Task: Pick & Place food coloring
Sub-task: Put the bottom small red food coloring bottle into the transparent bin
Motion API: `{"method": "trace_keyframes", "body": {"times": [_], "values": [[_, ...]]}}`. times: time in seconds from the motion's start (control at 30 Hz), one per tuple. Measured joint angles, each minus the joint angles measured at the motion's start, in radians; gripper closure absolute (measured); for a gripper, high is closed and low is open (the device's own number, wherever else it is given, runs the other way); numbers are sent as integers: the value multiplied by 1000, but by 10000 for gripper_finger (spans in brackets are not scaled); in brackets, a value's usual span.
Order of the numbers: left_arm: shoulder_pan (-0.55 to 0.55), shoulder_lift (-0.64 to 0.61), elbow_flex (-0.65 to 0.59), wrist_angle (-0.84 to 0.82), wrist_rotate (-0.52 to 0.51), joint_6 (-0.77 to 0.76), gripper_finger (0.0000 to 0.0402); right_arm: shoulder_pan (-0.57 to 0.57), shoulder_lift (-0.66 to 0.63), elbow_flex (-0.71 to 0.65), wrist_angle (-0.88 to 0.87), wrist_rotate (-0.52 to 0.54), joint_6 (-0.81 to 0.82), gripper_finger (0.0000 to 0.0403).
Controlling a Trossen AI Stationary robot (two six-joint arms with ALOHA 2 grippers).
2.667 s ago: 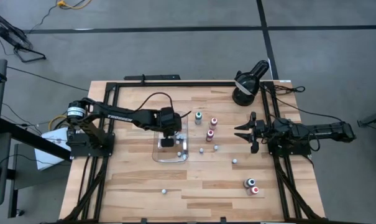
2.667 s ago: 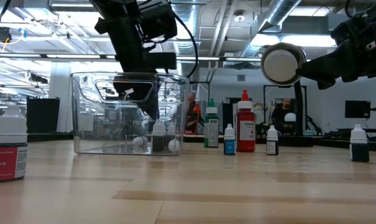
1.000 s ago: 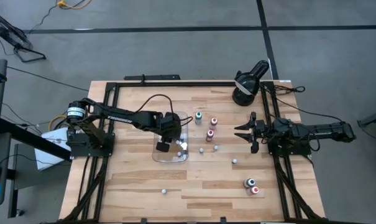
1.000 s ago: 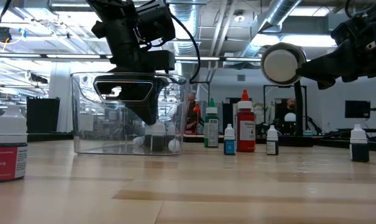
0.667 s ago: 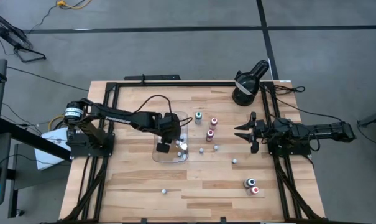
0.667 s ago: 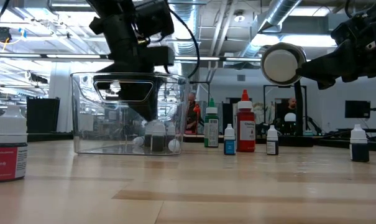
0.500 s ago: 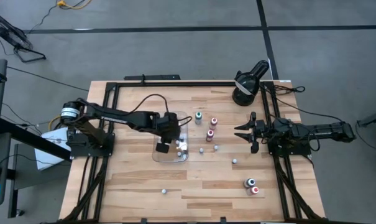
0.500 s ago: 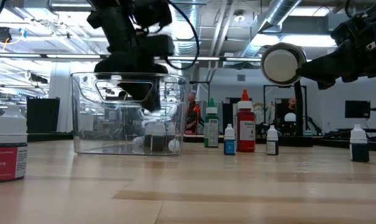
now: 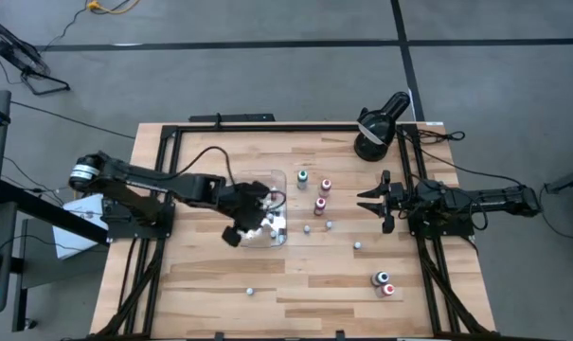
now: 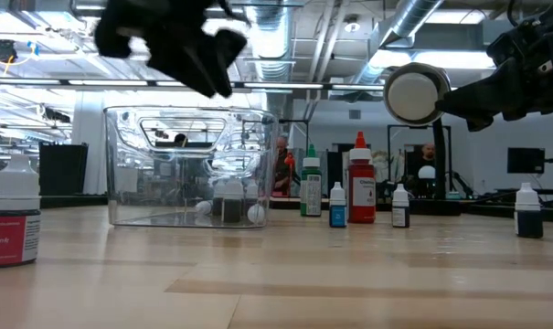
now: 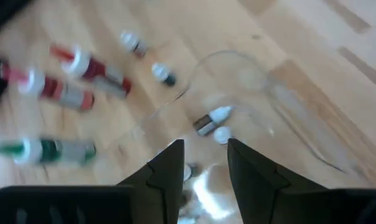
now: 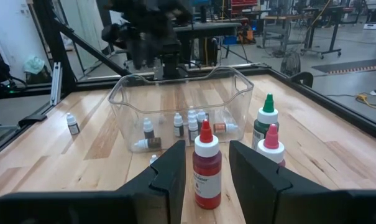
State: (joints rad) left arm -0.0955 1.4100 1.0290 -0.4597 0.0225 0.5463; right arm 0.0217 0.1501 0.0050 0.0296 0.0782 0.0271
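Note:
The food coloring bottles are tiny, with white, red, pink or teal caps. Several lie or stand inside the clear tray (image 9: 270,225) (image 11: 215,124) (image 12: 175,124). Others stand on the table to its right: a green one (image 9: 302,176) (image 12: 264,124) and red ones (image 9: 319,206) (image 12: 206,168). My left gripper (image 9: 234,230) (image 11: 203,149) hangs open above the tray's near-left corner, holding nothing. It shows blurred high in the low view (image 10: 198,50). My right gripper (image 9: 373,201) (image 12: 205,149) waits open, to the right of the standing bottles.
The clear tray (image 9: 259,239) (image 10: 189,169) stands left of centre. A black round lamp-like device (image 9: 376,128) (image 10: 413,91) sits at the far right corner. Loose bottles stand near the right edge (image 9: 384,282) and near edge (image 9: 250,291). A pink-labelled bottle (image 10: 11,224) stands close to the low camera.
My left gripper has risen out of the tray, clear above its rim, and swung toward the table's near-left, moving fast at the end. The bottles in the tray have been joined by one more.

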Motion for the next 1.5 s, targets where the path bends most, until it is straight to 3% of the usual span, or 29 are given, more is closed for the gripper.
{"method": "trace_keyframes", "body": {"times": [0.23,0.47,0.77,1.03,1.5], "values": [[-128,-66,0,-92,23,199,286,0,0,0,0,0,0,290],[-330,-113,0,-176,105,132,286,0,0,0,0,0,0,290],[-540,-5,1,-149,28,102,286,0,0,0,0,0,0,290],[-579,147,1,16,-50,73,286,0,0,0,0,0,0,290],[-571,279,49,70,-122,81,296,0,0,0,-2,0,0,290]]}}
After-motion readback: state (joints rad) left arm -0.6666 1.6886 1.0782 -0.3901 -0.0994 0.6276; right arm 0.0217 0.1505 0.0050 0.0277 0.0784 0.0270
